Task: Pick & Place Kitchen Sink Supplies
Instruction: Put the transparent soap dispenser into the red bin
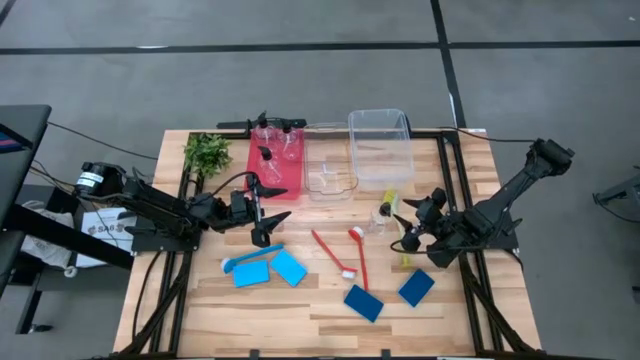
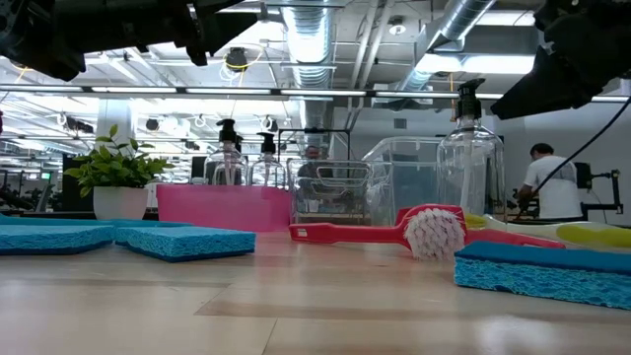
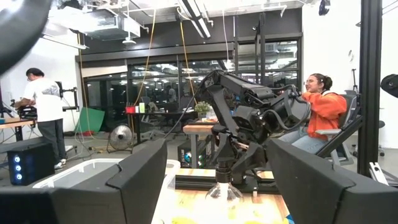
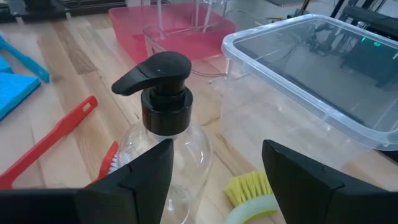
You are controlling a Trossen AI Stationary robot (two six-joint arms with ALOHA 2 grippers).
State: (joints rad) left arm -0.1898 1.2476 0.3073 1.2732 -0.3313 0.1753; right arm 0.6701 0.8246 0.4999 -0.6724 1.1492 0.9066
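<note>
A clear pump bottle [image 1: 384, 214] with a black top [image 4: 160, 78] stands on the table beside a yellow-green brush [image 4: 247, 189]. My right gripper [image 1: 402, 227] is open just to the bottle's right; in its wrist view the bottle stands ahead of the finger gap, toward one finger. My left gripper [image 1: 268, 212] hangs open above the table's left middle, over nothing. Two red brushes [image 1: 340, 254] lie mid-table. A blue brush [image 1: 243, 261], two light-blue sponges [image 1: 270, 270] and two dark-blue sponges [image 1: 364, 303] lie flat nearer the front. More pump bottles [image 1: 278, 140] stand in the pink bin [image 1: 256, 172].
Two clear plastic bins [image 1: 380, 148] [image 1: 329, 172] stand at the back middle, next to the pink bin. A leafy plant [image 1: 207, 152] stands at the back left. A second yellow-green brush [image 1: 405, 260] lies under my right gripper. People show in the room beyond the table.
</note>
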